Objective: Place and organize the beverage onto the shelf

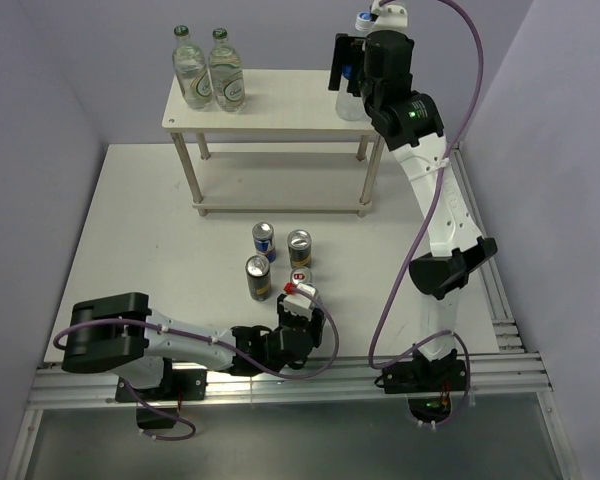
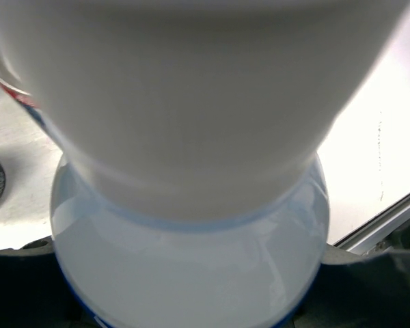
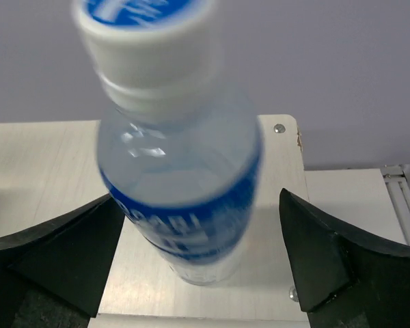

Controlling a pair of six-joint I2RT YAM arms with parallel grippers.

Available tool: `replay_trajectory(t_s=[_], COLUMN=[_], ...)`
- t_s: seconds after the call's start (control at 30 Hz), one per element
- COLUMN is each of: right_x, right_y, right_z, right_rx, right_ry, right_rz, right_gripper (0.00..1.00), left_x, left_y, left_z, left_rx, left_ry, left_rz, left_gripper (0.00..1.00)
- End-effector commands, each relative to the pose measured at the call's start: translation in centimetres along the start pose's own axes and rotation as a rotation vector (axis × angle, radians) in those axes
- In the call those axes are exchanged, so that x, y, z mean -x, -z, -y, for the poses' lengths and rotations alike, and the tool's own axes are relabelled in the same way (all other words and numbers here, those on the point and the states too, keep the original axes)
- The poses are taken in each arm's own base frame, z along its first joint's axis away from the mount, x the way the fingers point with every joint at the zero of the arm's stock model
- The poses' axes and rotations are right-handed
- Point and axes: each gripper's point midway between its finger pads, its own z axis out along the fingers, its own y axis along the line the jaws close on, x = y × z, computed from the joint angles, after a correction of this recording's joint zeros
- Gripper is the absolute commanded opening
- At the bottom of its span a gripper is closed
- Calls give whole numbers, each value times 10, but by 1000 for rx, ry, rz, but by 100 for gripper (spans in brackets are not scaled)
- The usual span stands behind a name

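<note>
One water bottle [image 1: 354,95] with a blue label and white cap stands on the right end of the shelf [image 1: 280,100]. My right gripper [image 1: 348,68] is open around it. In the right wrist view the bottle [image 3: 184,191] is blurred between the fingers [image 3: 68,253], with a gap on its right side. My left gripper [image 1: 300,302] is low at the table's front. The second water bottle [image 2: 191,273] fills the left wrist view, cap [image 2: 191,89] pointing toward the camera, dark fingers [image 2: 369,287] against both its sides. Several cans stand just beyond: blue-silver [image 1: 264,240], black-gold [image 1: 299,245], black-gold [image 1: 258,277], red-topped [image 1: 298,277].
Two clear glass bottles with green caps [image 1: 192,68] [image 1: 226,70] stand on the left end of the shelf's top board. The lower board [image 1: 280,206] holds nothing. The cans are right by my left gripper. A purple wall is close behind the shelf.
</note>
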Motion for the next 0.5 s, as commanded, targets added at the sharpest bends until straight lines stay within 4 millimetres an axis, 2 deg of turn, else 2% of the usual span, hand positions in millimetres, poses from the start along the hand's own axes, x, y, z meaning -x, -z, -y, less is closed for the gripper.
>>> replay_trajectory(t_s=[0.0, 0.2, 0.23, 0.3, 0.33, 0.37, 0.4, 0.43, 0.47], right_x=[51, 45, 36, 45, 22, 34, 40, 14, 27], right_y=[24, 21, 19, 33, 27, 47, 52, 48, 68], right_z=[6, 12, 17, 28, 35, 43, 45, 45, 50], right_rx=[20, -15, -52, -83, -123, -124, -119, -123, -103], right_ry=[-73, -83, -77, -109, -94, -124, -146, -127, -151], right_rz=[138, 133, 115, 149, 111, 146, 185, 145, 186], right_gripper=[100, 100, 100, 100, 100, 100, 100, 100, 100], left_x=[5, 13, 16, 29, 34, 46, 56, 59, 72], left_y=[-1, 3, 4, 8, 11, 13, 18, 20, 23], left_z=[22, 23, 24, 27, 28, 32, 34, 31, 36], left_rx=[-59, -57, -54, -53, -55, -54, -62, -49, -52], left_ry=[29, 21, 17, 13, 7, 7, 13, -15, -6], left_rz=[-3, -8, -7, -3, 1, 17, 30, 22, 38], left_gripper=[0, 0, 0, 0, 0, 0, 0, 0, 0])
